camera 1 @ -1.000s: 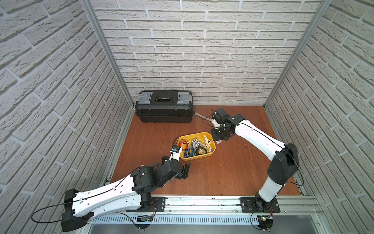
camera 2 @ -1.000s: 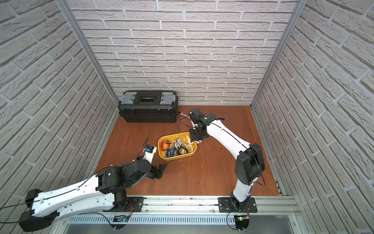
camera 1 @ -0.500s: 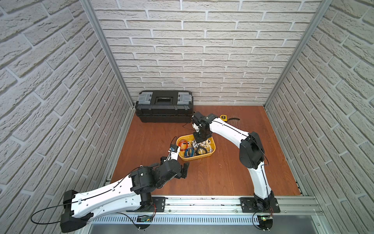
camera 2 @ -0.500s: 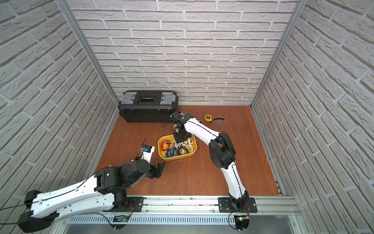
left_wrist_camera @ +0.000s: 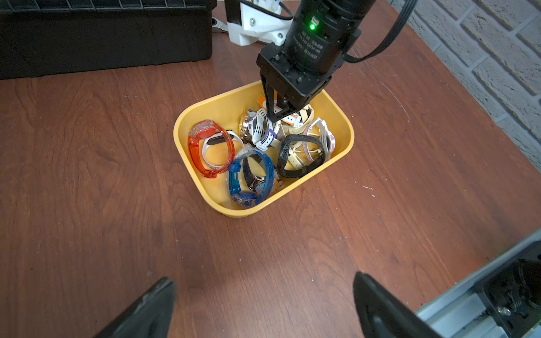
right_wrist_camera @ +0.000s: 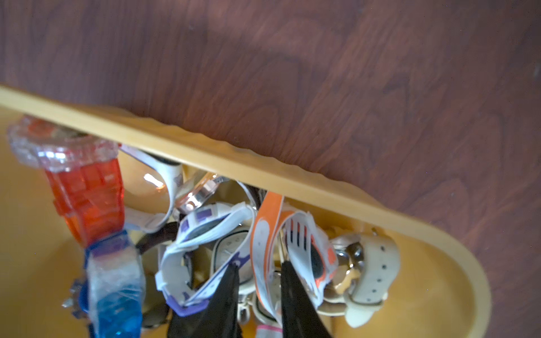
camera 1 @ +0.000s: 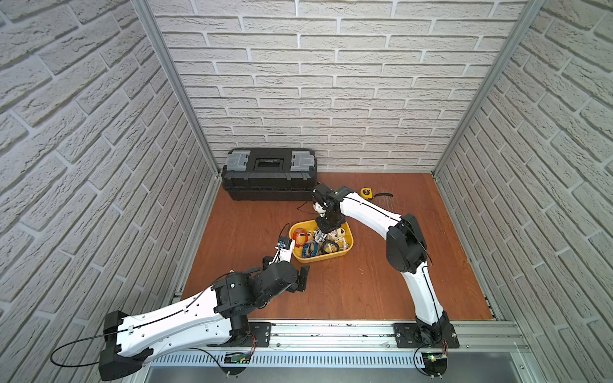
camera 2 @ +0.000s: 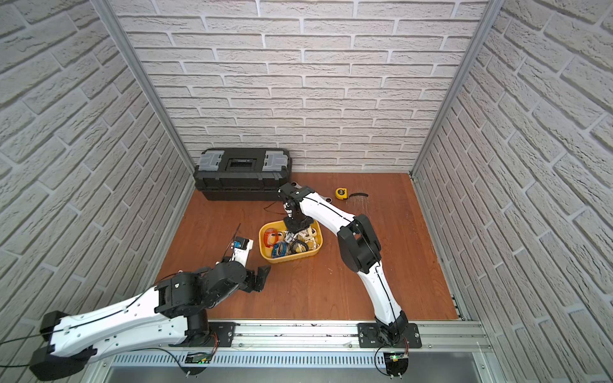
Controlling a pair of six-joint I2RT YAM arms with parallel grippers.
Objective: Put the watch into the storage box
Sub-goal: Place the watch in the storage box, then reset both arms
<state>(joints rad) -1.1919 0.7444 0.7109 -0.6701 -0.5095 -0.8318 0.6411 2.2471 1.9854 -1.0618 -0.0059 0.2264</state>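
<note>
A shallow yellow box (camera 1: 318, 259), lidless, with rounded corners and a rolled rim, is seen standing flat near the middle of the brown wooden table (camera 1: 365, 282) in both top views (camera 2: 288, 258). A watch (right_wrist_camera: 265, 234) with a white-and-orange strap is pictured inside it, draped on edge over a heap of other watches (left_wrist_camera: 210, 146) close to the rear long wall. Its dial cannot be made out. In the left wrist view the watch (left_wrist_camera: 289, 118) is partly hidden.
</note>
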